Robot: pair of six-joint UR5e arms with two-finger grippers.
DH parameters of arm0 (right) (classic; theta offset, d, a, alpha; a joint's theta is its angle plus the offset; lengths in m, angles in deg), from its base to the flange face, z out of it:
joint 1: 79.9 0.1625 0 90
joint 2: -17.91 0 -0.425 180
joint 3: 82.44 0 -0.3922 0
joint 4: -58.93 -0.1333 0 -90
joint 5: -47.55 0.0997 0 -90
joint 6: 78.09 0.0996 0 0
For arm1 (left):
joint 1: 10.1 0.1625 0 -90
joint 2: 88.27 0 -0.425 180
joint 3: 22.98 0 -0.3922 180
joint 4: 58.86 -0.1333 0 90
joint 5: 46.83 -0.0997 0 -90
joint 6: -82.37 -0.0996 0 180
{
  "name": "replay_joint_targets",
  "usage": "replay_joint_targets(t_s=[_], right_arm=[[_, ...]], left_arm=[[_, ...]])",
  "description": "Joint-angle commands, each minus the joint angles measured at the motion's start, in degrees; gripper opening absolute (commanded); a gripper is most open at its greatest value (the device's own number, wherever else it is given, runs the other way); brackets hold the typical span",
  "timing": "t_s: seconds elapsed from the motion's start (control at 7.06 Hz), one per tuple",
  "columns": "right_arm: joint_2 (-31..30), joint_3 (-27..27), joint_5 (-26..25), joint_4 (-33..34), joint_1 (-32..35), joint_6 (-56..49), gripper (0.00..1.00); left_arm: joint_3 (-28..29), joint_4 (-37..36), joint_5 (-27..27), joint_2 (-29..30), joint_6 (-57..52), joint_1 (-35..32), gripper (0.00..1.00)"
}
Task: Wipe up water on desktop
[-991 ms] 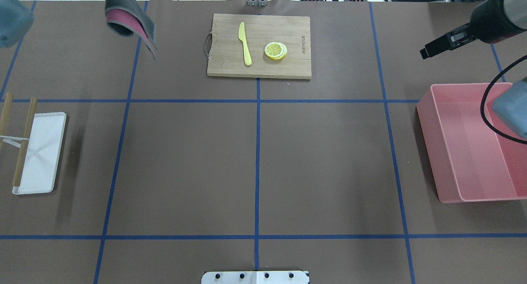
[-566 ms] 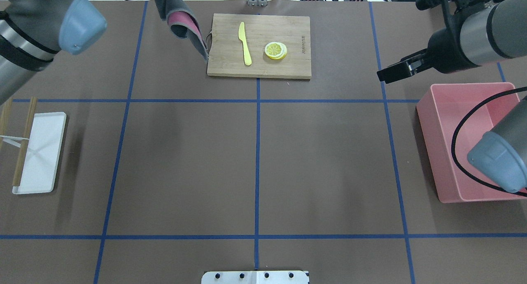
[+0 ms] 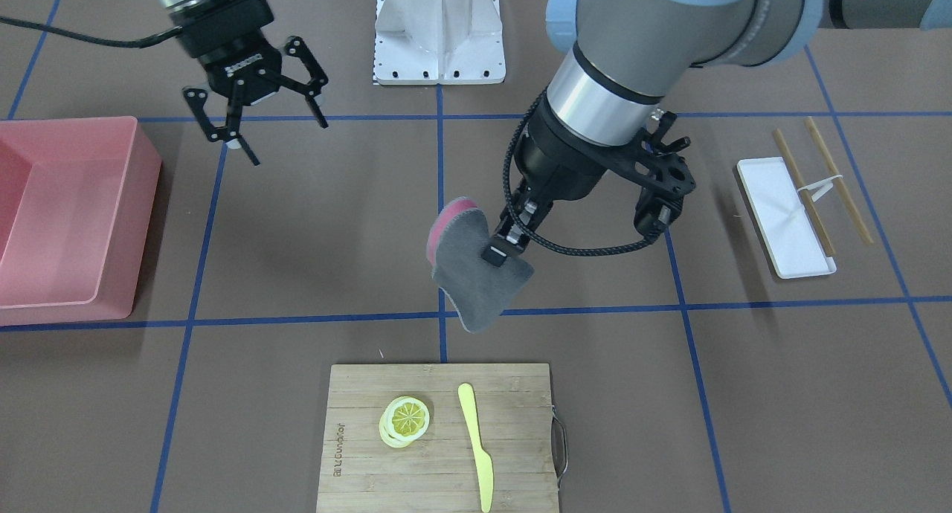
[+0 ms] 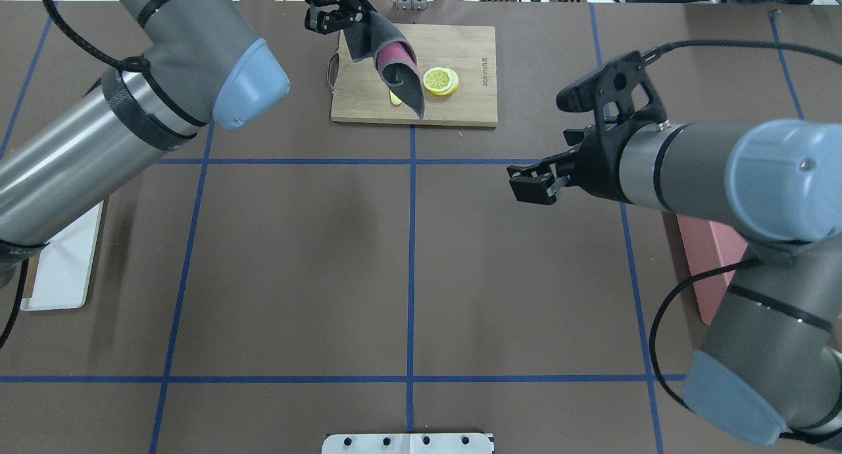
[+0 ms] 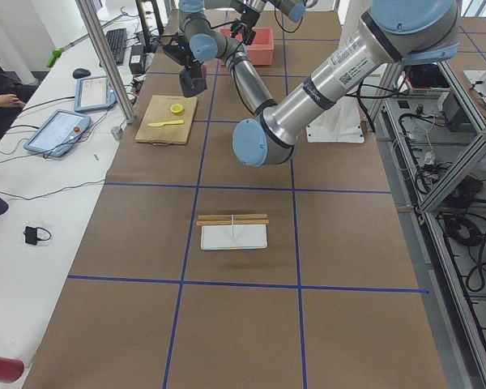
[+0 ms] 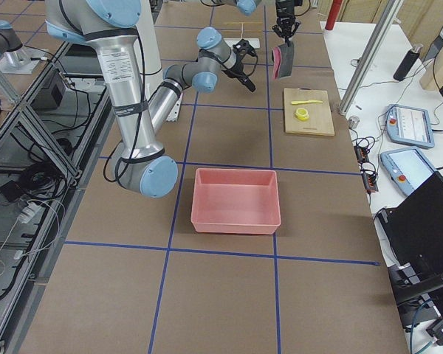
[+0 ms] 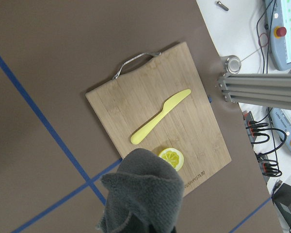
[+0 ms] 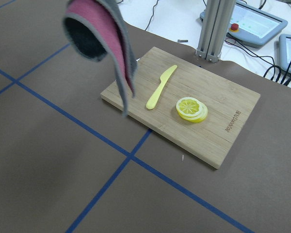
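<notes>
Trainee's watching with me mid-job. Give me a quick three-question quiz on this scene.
1. True or false: the right claw is open and empty.
2. Which claw holds the grey cloth? A left, B right, C neither.
3. Fill in: the yellow knife and lemon slices lie on the ____.
Key: 1 true. 2 A, the left claw. 3 cutting board.

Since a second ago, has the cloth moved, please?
Yes. In the overhead view, the cloth moved right, from left of the cutting board to overlapping it.
</notes>
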Motion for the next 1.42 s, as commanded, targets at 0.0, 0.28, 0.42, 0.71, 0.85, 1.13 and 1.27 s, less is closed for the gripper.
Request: replay_joint_targets(t_s=[0.0, 0.28, 0.42, 0.71, 0.85, 1.13, 1.27], right_arm=[[2.4, -0.1, -5.1, -0.2, -4.4, 0.3, 0.99], [2.6, 0.1, -5.0, -0.3, -4.6, -0.1, 0.99], [2.6, 0.2, -5.1, -0.3, -4.5, -0.5, 0.98], [2.6, 0.6, -5.6, -0.3, -4.3, -0.7, 0.94], [2.6, 0.7, -5.7, -0.3, -4.0, -0.7, 0.94], [2.6, 0.8, -5.6, -0.3, -3.1, -0.7, 0.92], [2.6, 0.8, -5.6, -0.3, -3.0, -0.3, 0.82]], left_arm=[[0.1, 0.0, -0.3, 0.9, 4.0, 3.7, 0.00], [0.1, -0.1, -3.6, 2.2, 6.9, 8.3, 0.00], [0.0, -0.1, -3.6, 2.7, 7.1, 9.6, 0.00], [-0.8, -1.7, -2.9, 3.9, 7.7, 10.7, 0.00], [-1.3, -3.2, -1.4, 4.6, 7.7, 11.4, 0.00], [-2.9, -4.8, 1.6, 4.5, 7.0, 12.1, 0.00], [-3.3, -5.3, 1.7, 4.4, 6.8, 12.8, 0.00]])
